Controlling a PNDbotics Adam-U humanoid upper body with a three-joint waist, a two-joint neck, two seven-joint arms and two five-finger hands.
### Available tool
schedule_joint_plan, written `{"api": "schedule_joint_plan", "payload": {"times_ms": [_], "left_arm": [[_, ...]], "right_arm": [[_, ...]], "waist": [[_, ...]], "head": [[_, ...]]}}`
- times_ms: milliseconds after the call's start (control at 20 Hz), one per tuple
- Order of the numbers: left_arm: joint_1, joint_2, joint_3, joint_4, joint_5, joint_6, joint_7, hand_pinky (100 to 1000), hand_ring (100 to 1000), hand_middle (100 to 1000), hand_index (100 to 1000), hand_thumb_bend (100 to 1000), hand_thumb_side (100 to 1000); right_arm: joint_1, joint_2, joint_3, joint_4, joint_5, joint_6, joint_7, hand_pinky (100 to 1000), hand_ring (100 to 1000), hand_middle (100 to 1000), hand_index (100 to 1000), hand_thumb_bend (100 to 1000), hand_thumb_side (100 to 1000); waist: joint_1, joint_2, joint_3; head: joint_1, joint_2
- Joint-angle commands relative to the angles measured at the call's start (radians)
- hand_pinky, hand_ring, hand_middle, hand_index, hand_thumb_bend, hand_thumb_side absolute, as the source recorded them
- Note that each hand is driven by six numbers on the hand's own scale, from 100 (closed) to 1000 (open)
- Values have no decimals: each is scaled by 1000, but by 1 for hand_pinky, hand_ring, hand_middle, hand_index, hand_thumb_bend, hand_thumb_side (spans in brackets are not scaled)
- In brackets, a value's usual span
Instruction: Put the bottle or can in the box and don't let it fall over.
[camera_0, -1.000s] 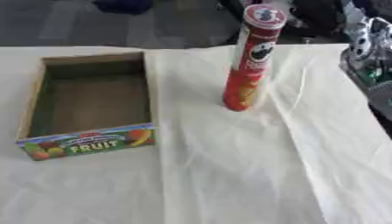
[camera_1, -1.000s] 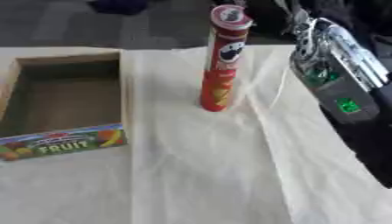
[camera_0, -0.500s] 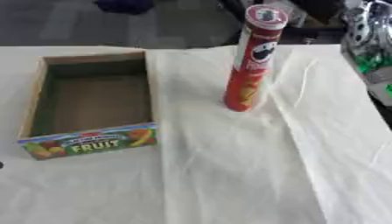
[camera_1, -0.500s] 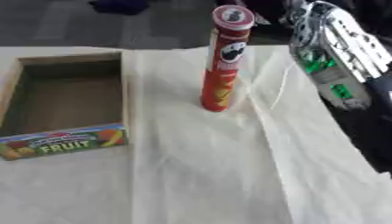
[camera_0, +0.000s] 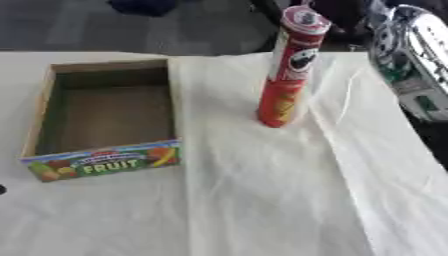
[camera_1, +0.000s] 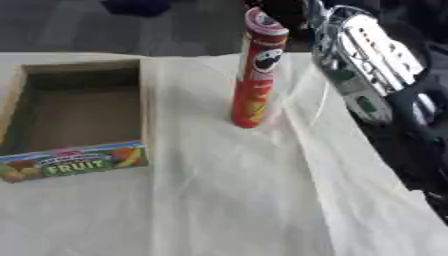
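The right hand (camera_1: 359, 75) comes in blurred at the upper right, partly cut off, so I cannot tell how its fingers stand. The tall red can (camera_0: 290, 67) stands upright on the cream cloth (camera_0: 262, 190), just left of that hand, apart from it. The open box (camera_0: 105, 120) sits well to its left, nothing between.

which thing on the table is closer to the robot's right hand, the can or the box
The tall red can: it stands upright just left of the right hand, while the open fruit box sits far off at the table's left.
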Motion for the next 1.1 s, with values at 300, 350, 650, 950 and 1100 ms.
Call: {"api": "schedule_joint_plan", "payload": {"times_ms": [300, 350, 650, 950, 1100], "left_arm": [[-8, 8, 0, -12, -2, -1, -6, 534, 879, 851, 815, 165, 806], [-9, 8, 0, -12, -2, -1, -6, 534, 879, 851, 815, 165, 807], [-13, 8, -2, -11, -4, -1, -8, 533, 879, 851, 815, 166, 813], [-15, 8, -3, -10, -5, 0, -9, 533, 879, 850, 816, 167, 815], [-14, 8, -2, -10, -6, 0, -8, 532, 879, 850, 815, 168, 818]], "right_arm": [[-39, 12, 9, 14, 22, 101, 145, 826, 965, 977, 981, 100, 1000], [-41, 17, 12, 18, 24, 101, 147, 826, 965, 978, 981, 100, 1000], [-47, 39, 34, 50, 42, 101, 154, 842, 967, 977, 980, 100, 1000], [-59, 45, 39, 82, 39, 101, 160, 845, 968, 980, 984, 100, 1000], [-54, 45, 36, 85, 37, 101, 155, 843, 969, 983, 987, 100, 1000]], "waist": [[4, -12, 3], [5, -11, 3], [6, -2, 5], [6, 3, 8], [7, 3, 7]], "head": [[-4, -4], [-4, -4], [-3, -4], [-7, -6], [-7, -9]]}}
